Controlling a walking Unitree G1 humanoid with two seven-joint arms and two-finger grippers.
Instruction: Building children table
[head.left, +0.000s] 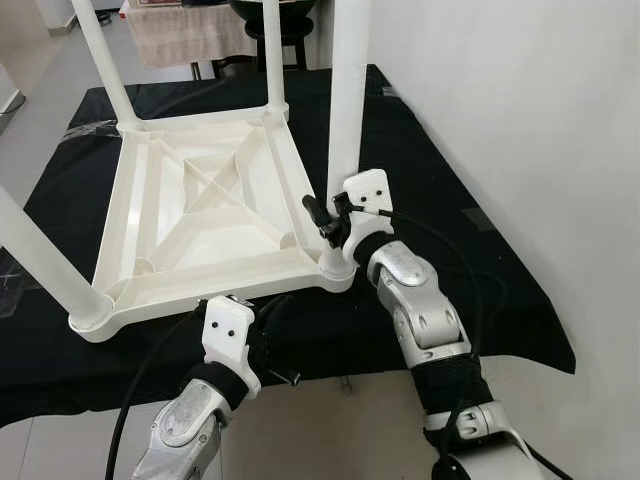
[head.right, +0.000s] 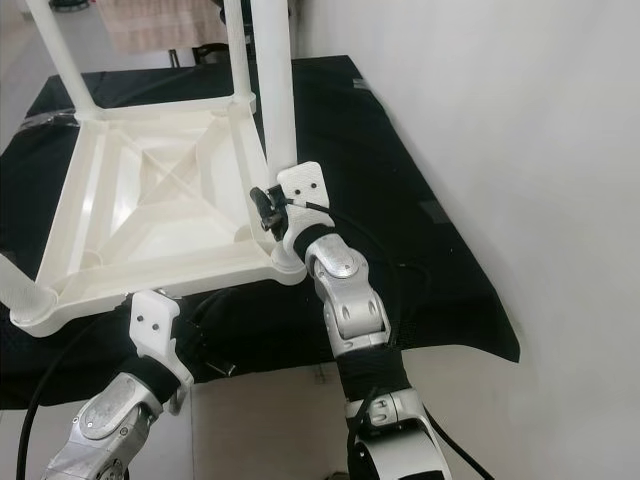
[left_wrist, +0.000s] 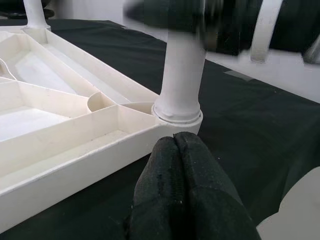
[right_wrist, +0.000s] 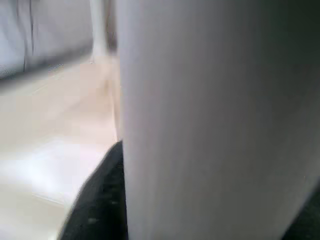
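Note:
A white plastic children's table (head.left: 200, 205) lies upside down on a black cloth, its ribbed underside facing up. Legs stand in its corner sockets. My right gripper (head.left: 335, 215) is shut on the near-right leg (head.left: 350, 90) just above its socket; in the right wrist view that leg (right_wrist: 215, 120) is very close, with a black finger (right_wrist: 97, 200) beside it. My left gripper (head.left: 275, 315) is shut with nothing in it, low by the table's front edge. In the left wrist view its fingertips (left_wrist: 177, 165) point at the same leg's socket (left_wrist: 177, 112).
The black cloth (head.left: 470, 250) covers a low surface whose front edge is right before me. A white wall (head.left: 540, 120) runs close along the right side. A beige-draped piece of furniture (head.left: 185, 35) stands at the back, and the near-left leg (head.left: 45, 260) leans out to the left.

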